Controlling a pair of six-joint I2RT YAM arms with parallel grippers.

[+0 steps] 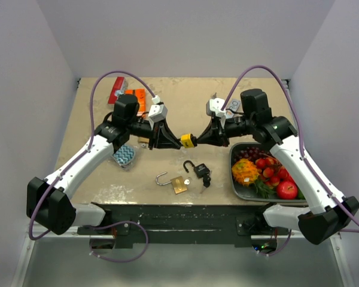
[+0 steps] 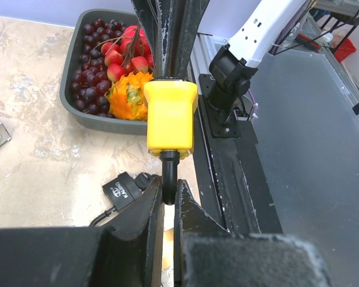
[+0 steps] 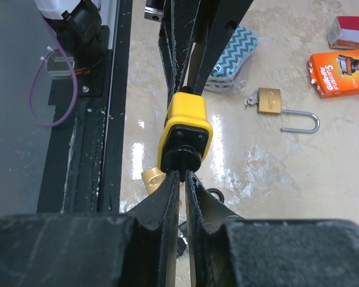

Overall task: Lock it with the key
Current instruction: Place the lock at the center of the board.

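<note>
A: Where is the yellow padlock sitting?
B: It's hanging above the table, between both arms. The left hand is clamping its black shackle.
A: And the right hand?
B: It's pinching what looks like the key at the lock's base.

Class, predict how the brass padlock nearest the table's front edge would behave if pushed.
The brass padlock looks solid metal, so probably rigid and heavy for its size. Lying flat, it should slide rather than roll. Its open shackle might swing or snag.
</note>
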